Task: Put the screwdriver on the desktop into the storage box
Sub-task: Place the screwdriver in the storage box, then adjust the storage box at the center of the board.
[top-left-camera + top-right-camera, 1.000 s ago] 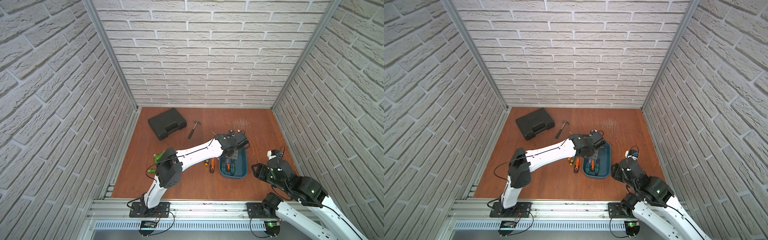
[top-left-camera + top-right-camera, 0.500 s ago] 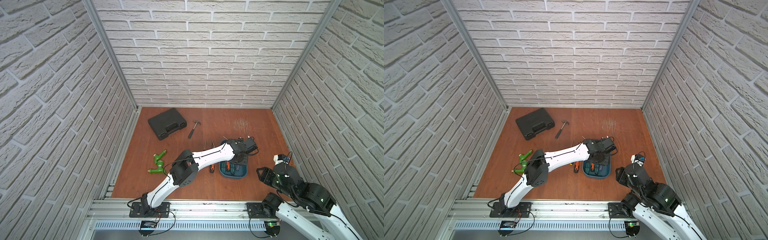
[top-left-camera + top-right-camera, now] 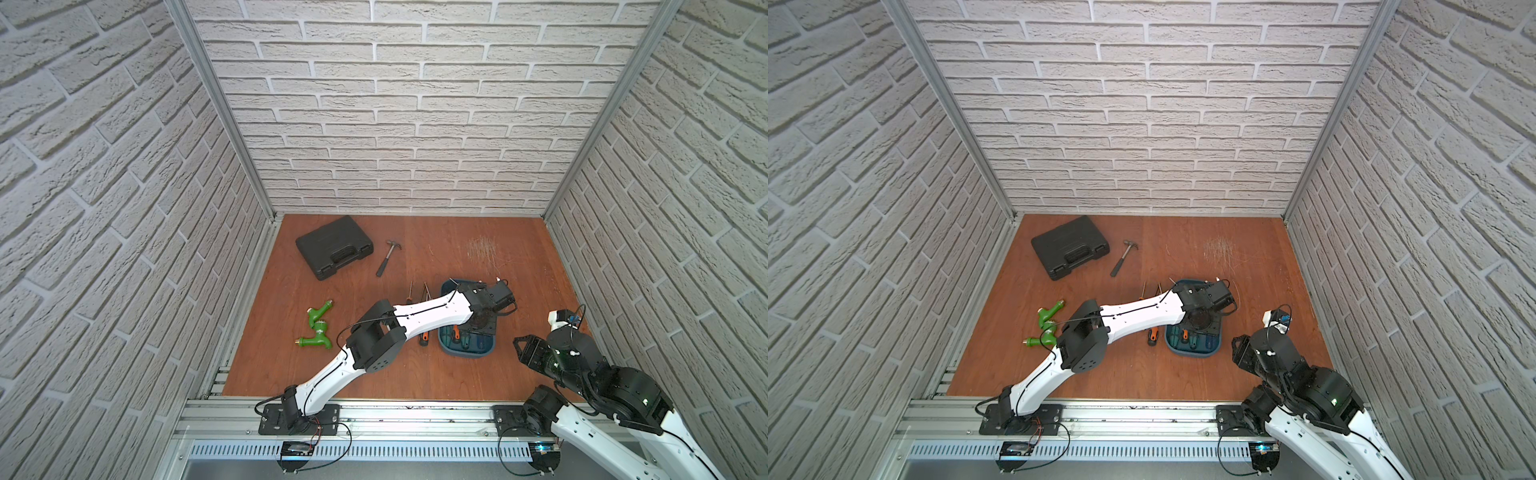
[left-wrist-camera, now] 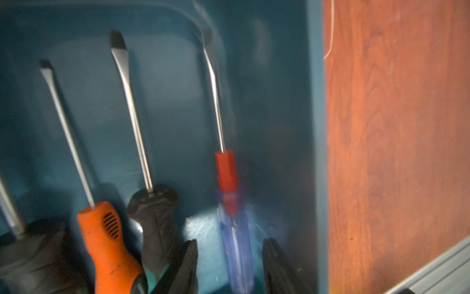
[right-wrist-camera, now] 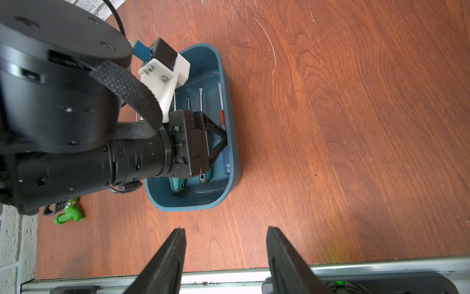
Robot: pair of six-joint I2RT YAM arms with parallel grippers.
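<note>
Shifted right since a second ago, left gripper [image 4: 229,243] straddles the blue-handled screwdriver [image 4: 226,173] in the storage box [image 4: 315,127], jaws parted, gripping nothing; best lift straight up.

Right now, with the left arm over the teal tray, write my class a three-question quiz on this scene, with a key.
1. True or false: the blue-handled screwdriver lies inside the storage box.
2. The hammer lies nearest to: A) the black tool case; B) the green fittings; C) the storage box.
3. Fill in: the jaws of the left tool stand ___ on either side of that blue handle.
Key: 1 true; 2 A; 3 open.
</note>
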